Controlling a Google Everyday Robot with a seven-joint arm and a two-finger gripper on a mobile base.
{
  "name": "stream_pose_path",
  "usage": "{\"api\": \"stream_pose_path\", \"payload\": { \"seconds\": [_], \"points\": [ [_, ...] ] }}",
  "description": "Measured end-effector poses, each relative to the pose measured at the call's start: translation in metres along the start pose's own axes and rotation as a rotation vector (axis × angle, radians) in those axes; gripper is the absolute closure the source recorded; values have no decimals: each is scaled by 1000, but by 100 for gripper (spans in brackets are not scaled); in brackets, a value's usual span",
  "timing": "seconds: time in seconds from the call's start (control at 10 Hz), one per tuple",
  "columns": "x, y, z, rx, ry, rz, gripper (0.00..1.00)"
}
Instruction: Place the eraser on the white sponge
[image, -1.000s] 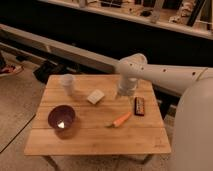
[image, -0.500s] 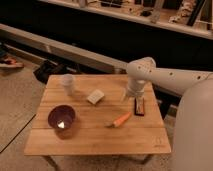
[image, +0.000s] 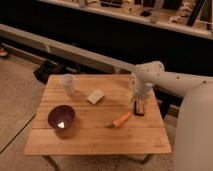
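Eraser (image: 139, 108) lies partly hidden under pincer (image: 139, 98), whose grip is part open.

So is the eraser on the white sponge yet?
Not yet. The eraser lies on the table near its right edge, with the hand just over it, apart from the white sponge.

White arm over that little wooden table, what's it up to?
A robot arm's tool hangs right over the eraser near the right edge of the table, seemingly about to pick it up. The white sponge, where the eraser should go, lies apart toward the middle with nothing on it. A carrot, a cup and a dark bowl also sit there.
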Motion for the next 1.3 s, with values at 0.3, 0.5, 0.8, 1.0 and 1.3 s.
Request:
{"api": "stream_pose_path", "payload": {
  "seconds": [0.3, 0.5, 0.8, 1.0, 1.3],
  "points": [
    [-12, -11, 18, 26, 22, -15, 35],
    [-20, -6, 30, 31, 32, -31, 35],
    [-29, -1, 45, 25, 43, -45, 35],
    [-31, 0, 52, 32, 54, -57, 35],
    [-34, -10, 57, 58, 68, -49, 35]
  ]
}}
